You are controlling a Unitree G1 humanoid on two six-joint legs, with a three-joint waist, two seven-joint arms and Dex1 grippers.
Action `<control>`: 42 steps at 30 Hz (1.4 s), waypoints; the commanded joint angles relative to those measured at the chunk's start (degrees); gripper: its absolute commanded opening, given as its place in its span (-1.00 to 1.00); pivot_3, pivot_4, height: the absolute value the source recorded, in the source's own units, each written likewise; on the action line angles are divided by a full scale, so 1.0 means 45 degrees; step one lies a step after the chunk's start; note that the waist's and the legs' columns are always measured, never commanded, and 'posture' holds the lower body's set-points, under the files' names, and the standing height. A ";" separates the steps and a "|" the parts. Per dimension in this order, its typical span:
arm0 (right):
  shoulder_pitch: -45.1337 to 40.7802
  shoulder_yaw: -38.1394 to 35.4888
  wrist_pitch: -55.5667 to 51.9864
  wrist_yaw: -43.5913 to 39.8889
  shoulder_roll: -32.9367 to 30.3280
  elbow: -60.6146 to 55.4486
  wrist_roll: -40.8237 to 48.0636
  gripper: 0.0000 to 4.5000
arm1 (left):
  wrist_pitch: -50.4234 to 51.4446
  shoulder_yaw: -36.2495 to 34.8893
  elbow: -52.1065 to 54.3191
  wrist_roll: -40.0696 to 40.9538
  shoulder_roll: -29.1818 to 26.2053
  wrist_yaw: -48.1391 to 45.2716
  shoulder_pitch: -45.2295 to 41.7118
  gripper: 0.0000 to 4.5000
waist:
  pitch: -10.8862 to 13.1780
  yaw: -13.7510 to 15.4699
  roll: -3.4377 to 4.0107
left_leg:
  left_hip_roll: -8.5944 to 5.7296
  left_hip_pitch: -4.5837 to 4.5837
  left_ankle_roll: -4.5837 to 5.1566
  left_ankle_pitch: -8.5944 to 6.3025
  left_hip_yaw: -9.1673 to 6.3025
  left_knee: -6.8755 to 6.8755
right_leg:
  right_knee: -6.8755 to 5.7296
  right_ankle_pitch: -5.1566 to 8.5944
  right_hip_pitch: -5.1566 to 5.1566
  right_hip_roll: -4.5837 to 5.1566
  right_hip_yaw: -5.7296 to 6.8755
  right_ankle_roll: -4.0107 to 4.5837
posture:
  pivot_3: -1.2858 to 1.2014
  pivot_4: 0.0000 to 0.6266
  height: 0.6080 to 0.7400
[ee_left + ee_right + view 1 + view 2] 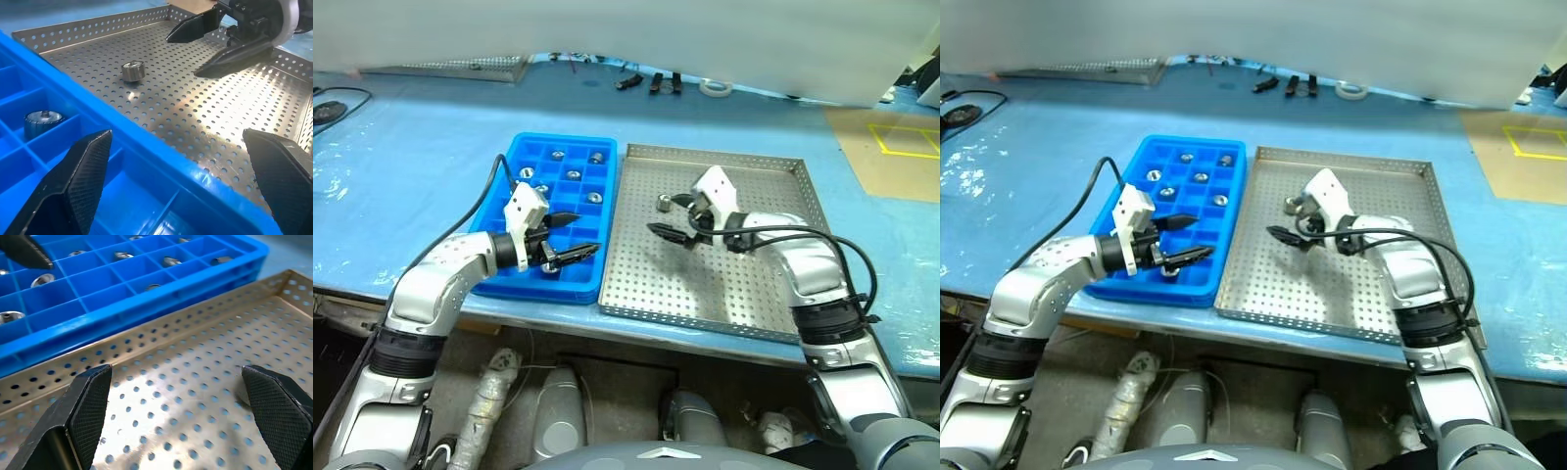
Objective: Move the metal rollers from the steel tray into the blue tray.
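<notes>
One shiny cylindrical metal roller (662, 204) lies on the perforated steel tray (724, 294); others sit in the gridded blue tray (524, 152). Left fingers (570, 238) and right fingers (674, 217) are spread, empty.

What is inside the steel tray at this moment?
One metal roller lies on the perforated floor of the steel tray. The open right gripper hovers beside it and may cover a little floor underneath.
</notes>
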State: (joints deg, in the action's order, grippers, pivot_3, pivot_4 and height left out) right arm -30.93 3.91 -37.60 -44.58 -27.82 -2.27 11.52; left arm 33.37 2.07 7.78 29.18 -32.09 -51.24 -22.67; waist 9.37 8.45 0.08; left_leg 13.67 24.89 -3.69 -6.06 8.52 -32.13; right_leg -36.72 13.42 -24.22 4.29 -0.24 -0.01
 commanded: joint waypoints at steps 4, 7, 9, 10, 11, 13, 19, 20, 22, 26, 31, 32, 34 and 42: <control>0.1567 -0.1768 -0.0850 0.1354 -0.0559 -0.1997 0.0339 0.98 | -0.0549 0.0655 -0.0552 -0.0332 0.0478 -0.0585 -0.0934 1.00 | -0.0001 -0.0087 0.0005 | 0.0002 -0.0007 0.0002 0.0000 0.0003 0.0000 | 0.0001 0.0001 0.0003 -0.0005 -0.0005 0.0001 | 0.00 -0.52 1.00; 0.2547 -0.2431 -0.1143 0.2019 -0.0679 -0.2418 0.0232 0.98 | -0.0728 0.0841 -0.0970 -0.0484 0.0708 -0.0778 -0.1279 1.00 | -0.0002 -0.0225 0.0005 | 0.0001 -0.0008 0.0004 -0.0001 0.0005 0.0002 | 0.0004 0.0001 0.0004 -0.0004 -0.0007 0.0000 | -0.02 -0.52 1.00; 0.3157 -0.2834 -0.1091 0.2449 -0.0716 -0.2423 0.0126 0.98 | -0.0790 0.0922 -0.1235 -0.0492 0.0862 -0.0962 -0.1453 1.00 | -0.0002 -0.0337 0.0005 | -0.0004 -0.0015 0.0007 -0.0003 0.0013 0.0000 | 0.0007 0.0001 0.0008 0.0000 -0.0014 0.0000 | -0.04 -0.52 1.00; 0.3440 -0.2984 -0.1041 0.2578 -0.0732 -0.2450 0.0133 0.98 | -0.0824 0.0973 -0.1351 -0.0510 0.0920 -0.1069 -0.1530 1.00 | -0.0002 -0.0351 0.0006 | -0.0004 -0.0023 0.0008 -0.0003 0.0018 0.0001 | 0.0006 0.0001 0.0009 -0.0001 -0.0022 0.0000 | -0.04 -0.52 1.00; 0.3710 -0.3125 -0.1009 0.2755 -0.0695 -0.2483 0.0148 0.98 | -0.0876 0.1038 -0.1459 -0.0564 0.0979 -0.1163 -0.1609 1.00 | -0.0002 -0.0380 0.0007 | -0.0003 -0.0030 0.0009 -0.0004 0.0018 0.0001 | 0.0006 0.0001 0.0013 -0.0001 -0.0022 0.0000 | -0.04 -0.52 1.00; 0.4025 -0.3260 -0.0977 0.2988 -0.0569 -0.2546 0.0253 0.98 | -0.0946 0.1108 -0.1593 -0.0647 0.1060 -0.1305 -0.1723 1.00 | -0.0002 -0.0485 0.0008 | -0.0003 -0.0040 0.0011 -0.0005 0.0025 0.0004 | 0.0005 0.0002 0.0014 -0.0002 -0.0032 0.0000 | -0.04 -0.52 1.00; 0.4100 -0.2932 -0.0290 0.3552 -0.0299 -0.2166 0.0009 0.98 | -0.1072 0.1164 -0.2033 -0.0826 0.1231 -0.1623 -0.2076 1.00 | -0.0003 -0.0779 0.0009 | -0.0004 -0.0077 0.0020 -0.0011 0.0046 0.0009 | 0.0004 0.0002 0.0021 -0.0010 -0.0069 -0.0001 | -0.08 -0.52 1.00; 0.4004 -0.2930 -0.0217 0.3652 -0.0182 -0.2034 0.0047 0.98 | -0.1092 0.1178 -0.2083 -0.0854 0.1242 -0.1668 -0.2112 1.00 | -0.0003 -0.0816 0.0009 | -0.0005 -0.0088 0.0022 -0.0012 0.0053 0.0011 | 0.0004 0.0002 0.0026 -0.0011 -0.0080 -0.0001 | -0.08 -0.52 1.00; 0.3825 -0.2958 -0.0014 0.3965 0.0081 -0.1423 -0.0004 0.98 | -0.1116 0.1198 -0.2152 -0.0902 0.1273 -0.1750 -0.2170 1.00 | -0.0002 -0.0908 0.0009 | -0.0010 -0.0102 0.0037 -0.0021 0.0068 0.0011 | 0.0006 0.0003 0.0030 -0.0012 -0.0099 -0.0001 | -0.08 -0.52 1.00; 0.3543 -0.3043 0.0294 0.4474 0.0478 0.0062 -0.0121 0.98 | -0.1070 0.1173 -0.2099 -0.0959 0.1316 -0.1808 -0.2135 1.00 | -0.0002 -0.0940 0.0009 | -0.0018 -0.0104 0.0048 -0.0027 0.0083 0.0010 | 0.0011 0.0003 0.0030 -0.0008 -0.0120 -0.0001 | -0.07 -0.52 1.00; 0.3076 -0.3397 0.0599 0.5346 0.0985 0.1365 -0.0061 0.98 | -0.0916 0.1107 -0.1747 -0.0968 0.1239 -0.1746 -0.1863 1.00 | -0.0002 -0.1006 0.0008 | -0.0016 -0.0128 0.0058 -0.0034 0.0101 0.0010 | 0.0013 0.0003 0.0037 -0.0012 -0.0141 -0.0001 | -0.05 -0.52 1.00; 0.3013 -0.3436 0.0617 0.5408 0.1077 0.1463 0.0019 0.98 | -0.0882 0.1088 -0.1667 -0.0959 0.1222 -0.1719 -0.1815 1.00 | -0.0002 -0.1006 0.0009 | -0.0017 -0.0138 0.0058 -0.0034 0.0108 0.0010 | 0.0011 0.0003 0.0039 -0.0012 -0.0147 -0.0001 | -0.05 -0.52 1.00; 0.2932 -0.3323 0.0726 0.5470 0.1179 0.1573 -0.0009 0.98 | -0.0801 0.1034 -0.1535 -0.0942 0.1182 -0.1657 -0.1729 1.00 | -0.0002 -0.0991 0.0008 | -0.0017 -0.0156 0.0061 -0.0036 0.0121 0.0011 | 0.0010 0.0004 0.0046 -0.0010 -0.0161 -0.0003 | -0.05 -0.52 1.00; 0.2709 -0.3134 0.0809 0.5535 0.1582 0.1449 0.0173 0.42 | -0.0550 0.0880 -0.1147 -0.0824 0.0998 -0.1506 -0.1449 1.00 | -0.0002 -0.0998 0.0008 | -0.0016 -0.0181 0.0075 -0.0045 0.0145 0.0025 | 0.0012 0.0006 0.0047 -0.0011 -0.0179 -0.0007 | -0.04 -0.52 1.00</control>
State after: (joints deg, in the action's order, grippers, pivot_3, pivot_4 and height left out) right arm -18.03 -10.04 -33.98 -19.86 -21.06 4.53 11.45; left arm 30.74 7.35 0.48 24.67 -27.11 -58.22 -29.12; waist 9.36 3.96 0.12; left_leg 13.60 24.07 -3.26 -6.32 9.18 -31.99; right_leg -36.66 13.46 -24.02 4.24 -1.05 -0.05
